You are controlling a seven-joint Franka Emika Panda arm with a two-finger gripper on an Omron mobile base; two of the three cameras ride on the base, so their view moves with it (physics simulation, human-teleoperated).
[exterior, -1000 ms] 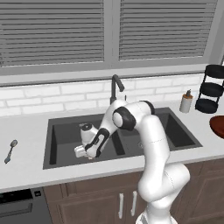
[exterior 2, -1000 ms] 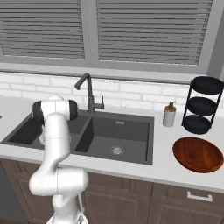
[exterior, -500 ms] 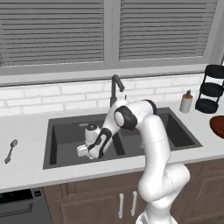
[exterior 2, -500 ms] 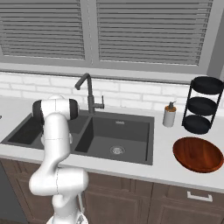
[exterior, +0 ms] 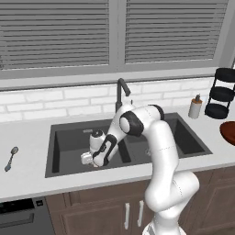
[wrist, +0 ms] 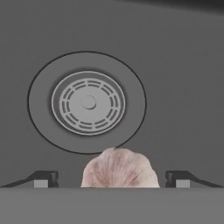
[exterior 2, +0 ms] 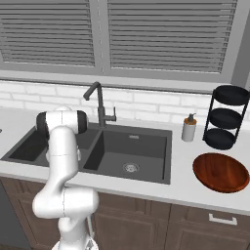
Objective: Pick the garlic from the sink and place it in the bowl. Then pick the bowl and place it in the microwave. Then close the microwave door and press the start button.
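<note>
My gripper (exterior: 92, 161) is down in the left basin of the dark grey sink (exterior: 69, 140). In the hand view the garlic (wrist: 119, 169), a whitish-pink bulb, lies on the basin floor between my two fingertips (wrist: 41, 178), just below the round steel drain (wrist: 87, 103). The fingers stand wide apart on either side of it and do not touch it. My gripper (wrist: 111, 180) is open. The reddish-brown bowl (exterior 2: 220, 172) rests on the counter right of the sink (exterior 2: 129, 146); its edge (exterior: 229, 132) shows at the far right of the left base view. The microwave is out of view.
A tall dark faucet (exterior: 121, 92) rises behind the divider between the basins. A soap bottle (exterior 2: 188, 129) and a black tiered rack (exterior 2: 225, 117) stand at the back right. A spoon (exterior: 10, 157) lies on the left counter.
The hand has barely moved in the left basin. Nothing else has moved.
</note>
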